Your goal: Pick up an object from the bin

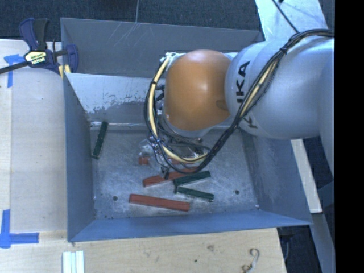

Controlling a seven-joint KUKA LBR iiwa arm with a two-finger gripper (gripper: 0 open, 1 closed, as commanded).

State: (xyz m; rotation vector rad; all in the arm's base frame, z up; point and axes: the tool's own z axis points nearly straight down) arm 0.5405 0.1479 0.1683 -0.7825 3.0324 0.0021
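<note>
Reddish-brown sticks (pixel 159 202) and dark green sticks (pixel 195 193) lie in a grey bin (pixel 77 152).

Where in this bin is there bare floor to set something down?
Bare floor lies on the right, between the two dark green sticks and the bin's right wall, and on the left, between the leaning green stick and the long red stick. The middle, beneath the gripper, is crowded.

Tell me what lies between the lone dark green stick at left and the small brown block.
Only bare bin floor, in the camera view, between dark green stick and small brown block.
</note>
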